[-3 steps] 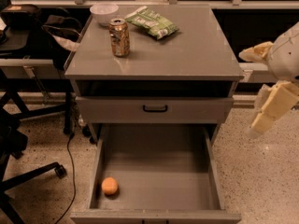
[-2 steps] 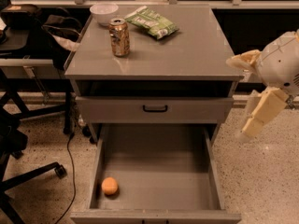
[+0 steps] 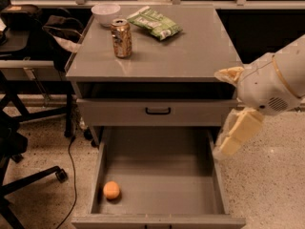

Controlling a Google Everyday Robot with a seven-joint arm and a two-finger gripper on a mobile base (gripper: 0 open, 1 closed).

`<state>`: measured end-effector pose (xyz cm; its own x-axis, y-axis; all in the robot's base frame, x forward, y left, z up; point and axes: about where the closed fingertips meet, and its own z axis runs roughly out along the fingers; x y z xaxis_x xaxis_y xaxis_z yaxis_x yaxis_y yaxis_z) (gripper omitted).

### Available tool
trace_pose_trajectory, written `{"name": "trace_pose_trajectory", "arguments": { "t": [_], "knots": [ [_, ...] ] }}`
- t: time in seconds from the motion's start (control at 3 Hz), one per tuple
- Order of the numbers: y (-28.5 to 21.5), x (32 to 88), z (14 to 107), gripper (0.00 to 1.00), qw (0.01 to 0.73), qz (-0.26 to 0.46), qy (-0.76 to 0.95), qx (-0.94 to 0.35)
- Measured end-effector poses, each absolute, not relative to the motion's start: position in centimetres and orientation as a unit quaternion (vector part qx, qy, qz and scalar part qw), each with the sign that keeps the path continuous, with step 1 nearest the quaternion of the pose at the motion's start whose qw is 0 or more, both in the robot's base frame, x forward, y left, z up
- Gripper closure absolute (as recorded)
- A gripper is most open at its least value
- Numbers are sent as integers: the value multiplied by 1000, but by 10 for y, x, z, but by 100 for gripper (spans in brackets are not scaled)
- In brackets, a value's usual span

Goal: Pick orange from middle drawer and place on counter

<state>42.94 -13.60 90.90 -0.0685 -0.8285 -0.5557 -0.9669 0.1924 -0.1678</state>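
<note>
orange (image 3: 111,190): small, round, lying on floor of open middle drawer (image 3: 162,171), front-left corner, near left wall. gripper (image 3: 228,111): off cabinet's right side, level with upper drawer front (image 3: 157,111), well apart from fruit; fingers spread, nothing between. counter (image 3: 190,56): bearing soda can (image 3: 121,37), white bowl (image 3: 106,13), green snack bag (image 3: 153,22). step judged: approach, nothing grasped. next move: leftward and down into drawer, clearing right wall, centring over fruit.
</note>
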Motion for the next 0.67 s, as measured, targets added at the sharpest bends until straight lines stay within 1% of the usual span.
{"name": "trace_pose_trajectory", "arguments": {
  "t": [0.33,0.67],
  "knots": [
    [-105,413,892,0,285,80,728,-619],
    [-97,414,890,0,290,80,723,-622]
  ]
}}
